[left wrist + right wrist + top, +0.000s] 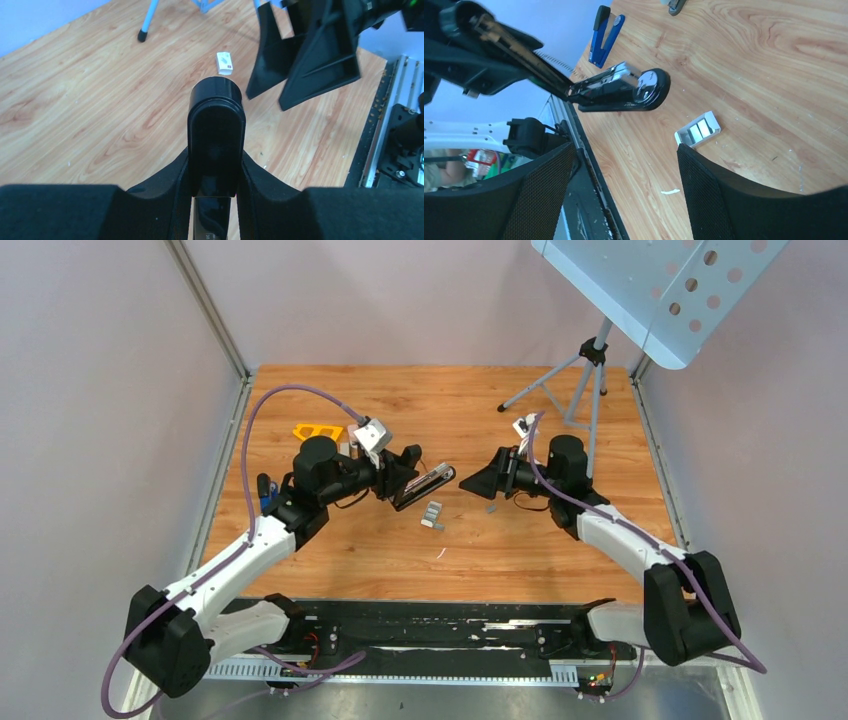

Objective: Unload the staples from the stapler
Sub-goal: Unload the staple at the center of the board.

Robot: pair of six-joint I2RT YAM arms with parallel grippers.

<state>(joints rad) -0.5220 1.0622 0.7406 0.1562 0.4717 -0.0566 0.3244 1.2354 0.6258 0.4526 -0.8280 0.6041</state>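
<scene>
Wooden table (450, 405): tripod (594, 353), loose staples (432, 515), stapler (425, 483)

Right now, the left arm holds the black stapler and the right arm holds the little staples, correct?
Not quite. The left gripper does hold the black stapler, but the right gripper is open and empty; the top view shows the staples lying on the table between the two grippers.
</scene>
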